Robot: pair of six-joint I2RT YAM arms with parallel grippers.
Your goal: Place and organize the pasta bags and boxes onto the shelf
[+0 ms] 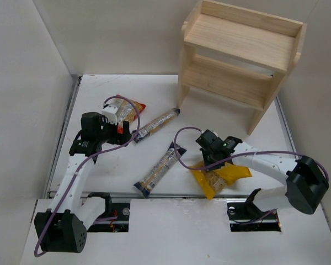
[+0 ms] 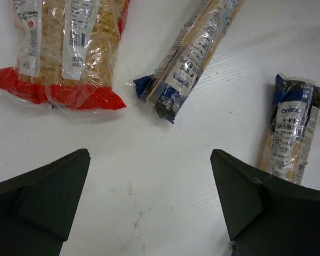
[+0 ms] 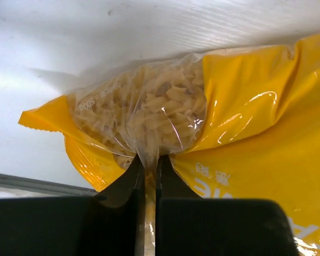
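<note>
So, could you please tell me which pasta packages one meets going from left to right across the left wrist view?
clear bag with red ends → long pack with a dark blue end → second long pack

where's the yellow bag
Top view: the yellow bag sits by the near edge of the table, right of centre, pinched by the right gripper, beside the nearer long pasta pack.

Tool (image 2: 150,157) spread wide — red-ended bag (image 2: 58,53), blue-ended pack (image 2: 189,58), second pack (image 2: 290,133) ahead.
</note>
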